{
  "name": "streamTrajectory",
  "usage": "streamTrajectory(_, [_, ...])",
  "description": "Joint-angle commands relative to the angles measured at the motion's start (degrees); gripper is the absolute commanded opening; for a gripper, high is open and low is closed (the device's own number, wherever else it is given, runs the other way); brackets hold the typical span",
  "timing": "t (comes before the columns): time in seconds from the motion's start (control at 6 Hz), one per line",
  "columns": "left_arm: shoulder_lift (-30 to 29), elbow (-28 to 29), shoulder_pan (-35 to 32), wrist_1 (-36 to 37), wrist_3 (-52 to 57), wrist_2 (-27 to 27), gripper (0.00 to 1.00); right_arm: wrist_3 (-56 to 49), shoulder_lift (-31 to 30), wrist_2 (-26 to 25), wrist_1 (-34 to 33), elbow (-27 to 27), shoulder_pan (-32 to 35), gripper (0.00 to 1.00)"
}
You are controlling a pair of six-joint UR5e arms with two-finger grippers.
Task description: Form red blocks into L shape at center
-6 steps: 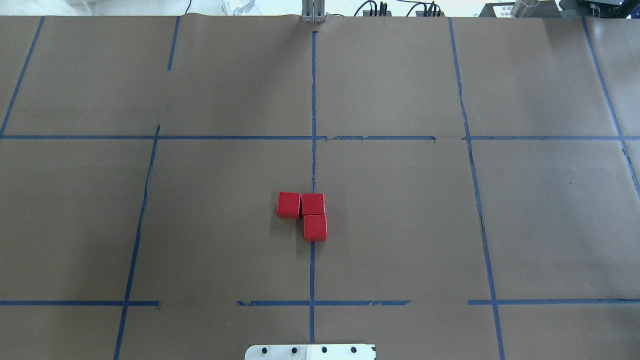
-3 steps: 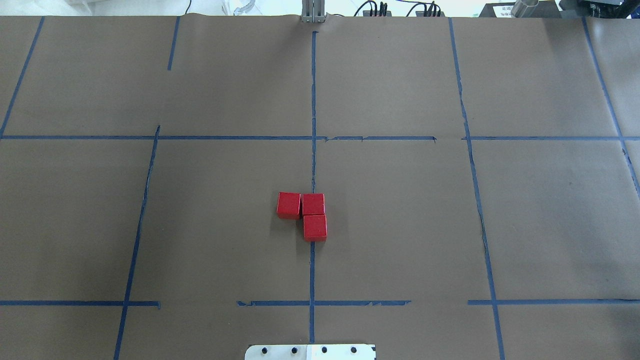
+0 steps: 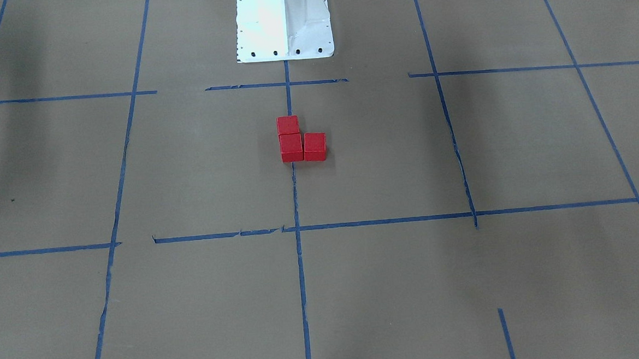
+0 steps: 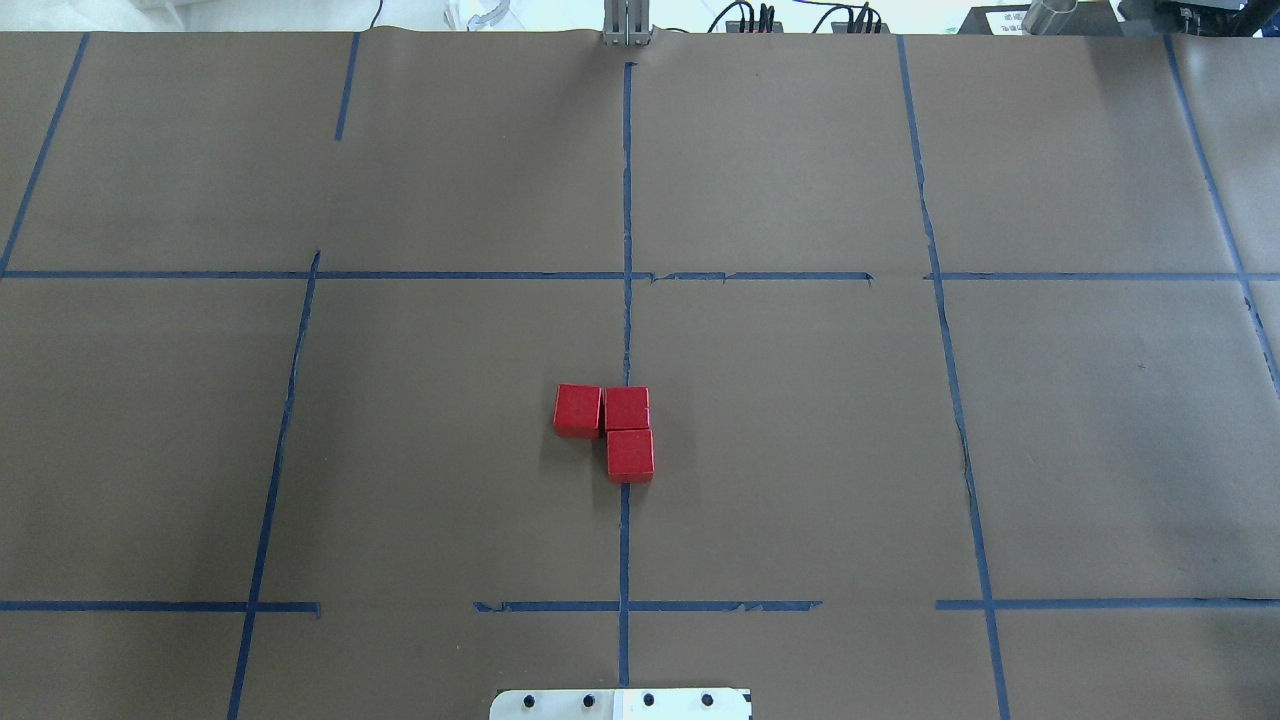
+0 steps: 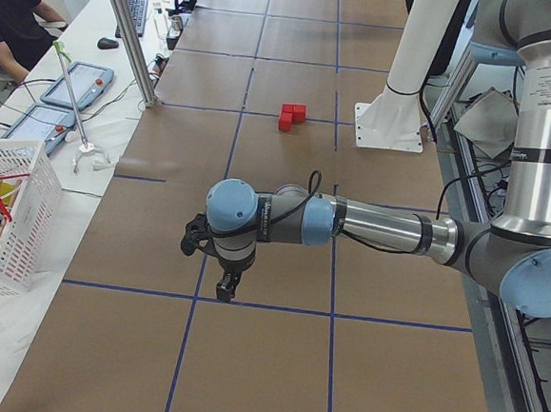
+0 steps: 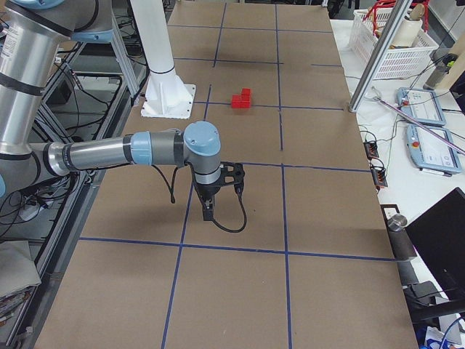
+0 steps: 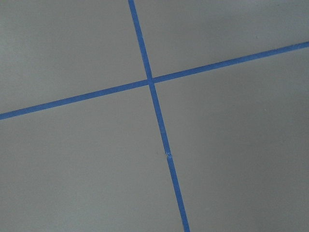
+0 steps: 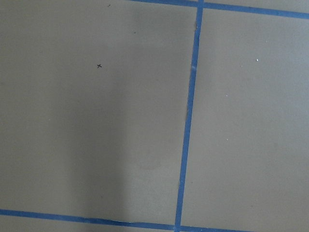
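Three red blocks lie touching in an L on the brown paper at the center tape line. In the overhead view one block sits on the line, a second to its left, the third just nearer the robot base. They also show in the front-facing view and both side views. My left gripper hangs over the table far from the blocks; I cannot tell if it is open. My right gripper is likewise far off; I cannot tell its state.
The white robot base stands at the near middle edge. A white basket and tablets lie on the side bench beside a metal post. Both wrist views show only brown paper and blue tape.
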Motion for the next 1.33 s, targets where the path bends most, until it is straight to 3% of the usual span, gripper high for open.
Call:
streamTrajectory(0.0, [-0.52, -0.96, -0.19, 2.41, -4.28, 0.1, 1.0, -5.76, -1.16, 0.09, 0.0, -2.3, 2.57, 1.0])
streamTrajectory(0.33, [0.7, -0.96, -0.19, 2.15, -3.96, 0.01, 1.0, -8.33, -1.16, 0.44, 0.0, -4.33, 4.34, 1.0])
streamTrajectory(0.5, [4.63, -1.4, -0.11, -2.9, -4.3, 0.01, 1.0, -8.6, -1.59, 2.62, 0.0, -3.99, 4.78, 1.0])
streamTrajectory(1.17, [4.14, -1.58, -0.02, -4.98, -4.22, 0.01, 1.0, -9.04, -1.68, 2.73, 0.18, -3.89, 4.78, 1.0])
